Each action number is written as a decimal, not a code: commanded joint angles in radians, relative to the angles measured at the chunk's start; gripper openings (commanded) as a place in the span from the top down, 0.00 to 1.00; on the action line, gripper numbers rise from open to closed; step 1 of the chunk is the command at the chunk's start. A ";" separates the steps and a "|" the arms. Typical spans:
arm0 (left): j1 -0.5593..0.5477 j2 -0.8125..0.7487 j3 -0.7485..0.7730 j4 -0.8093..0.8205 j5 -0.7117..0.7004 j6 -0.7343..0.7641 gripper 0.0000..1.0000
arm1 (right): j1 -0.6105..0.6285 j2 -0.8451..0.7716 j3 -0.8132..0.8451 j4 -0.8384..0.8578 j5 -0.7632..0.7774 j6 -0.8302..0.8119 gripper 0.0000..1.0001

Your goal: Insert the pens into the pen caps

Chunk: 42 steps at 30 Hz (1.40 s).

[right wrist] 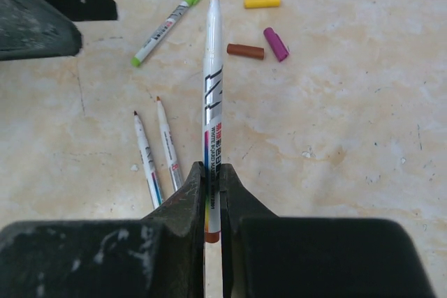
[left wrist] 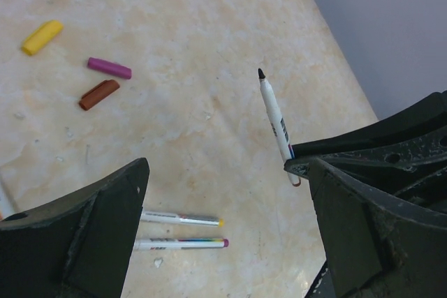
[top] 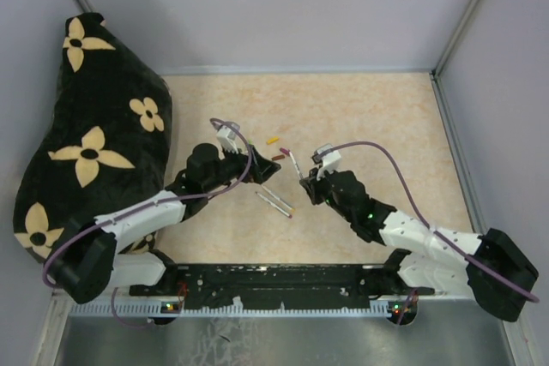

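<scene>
My right gripper (right wrist: 211, 172) is shut on a white pen (right wrist: 212, 88) near its dark red end, the dark tip pointing away, raised off the table (top: 377, 117). The same held pen (left wrist: 274, 120) shows in the left wrist view, and from above it (top: 292, 164) slants over the table. Two uncapped pens (right wrist: 157, 151) lie side by side on the table, below my open, empty left gripper (left wrist: 227, 172). A yellow cap (right wrist: 262, 1), a dark red cap (right wrist: 245, 51) and a magenta cap (right wrist: 276, 43) lie loose beyond the held pen. A pen with a green cap on it (right wrist: 171, 22) lies left of them.
A black cushion with cream flowers (top: 86, 143) leans at the table's left side. Grey walls close in the back and both sides. My left gripper (top: 260, 169) and right gripper (top: 305, 183) face each other closely at mid table.
</scene>
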 commanded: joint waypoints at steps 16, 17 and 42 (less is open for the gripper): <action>-0.140 0.293 0.218 0.248 0.049 -0.078 0.21 | 0.008 -0.167 -0.050 0.119 -0.075 0.034 1.00; -0.144 0.298 0.222 0.251 0.046 -0.079 0.23 | 0.008 -0.169 -0.050 0.119 -0.078 0.034 1.00; -0.203 0.269 0.229 0.243 0.074 -0.036 1.00 | 0.009 -0.146 -0.009 0.072 -0.097 0.063 0.62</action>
